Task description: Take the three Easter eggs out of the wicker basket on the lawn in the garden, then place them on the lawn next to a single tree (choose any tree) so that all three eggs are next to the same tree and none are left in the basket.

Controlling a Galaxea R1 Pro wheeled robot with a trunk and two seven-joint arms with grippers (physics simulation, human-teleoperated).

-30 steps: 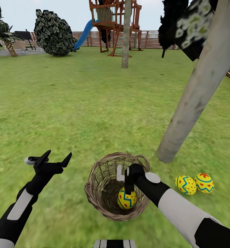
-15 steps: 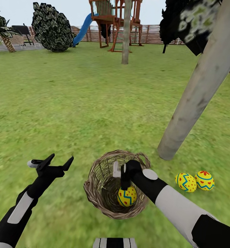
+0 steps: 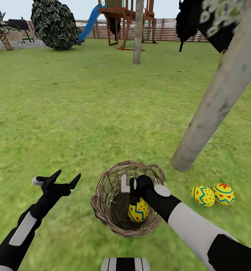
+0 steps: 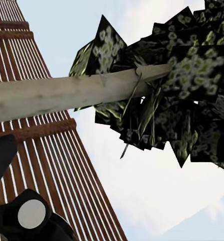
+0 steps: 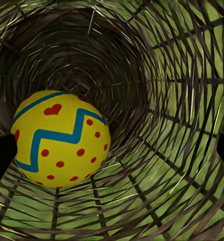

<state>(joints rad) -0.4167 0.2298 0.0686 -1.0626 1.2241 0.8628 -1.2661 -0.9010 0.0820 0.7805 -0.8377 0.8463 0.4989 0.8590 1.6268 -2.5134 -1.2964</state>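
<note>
Inside the wicker basket (image 3: pixel 103 195) your right gripper (image 3: pixel 128 187) is reaching open toward the last Easter egg (image 3: pixel 139 210), not yet gripping; two eggs (image 3: pixel 203 195) are lying by the tree trunk (image 3: pixel 215 101). Next, close gently around it and lift

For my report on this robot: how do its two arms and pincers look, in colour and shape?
Both arms have glossy black joints and white shell segments. The left arm carries a long white panel on its forearm, and its left pincer has two thin, pointed black fingers. The right arm is mostly white, with a grey round disc near the wrist; the right pincer has flat fingers, both black.
</note>
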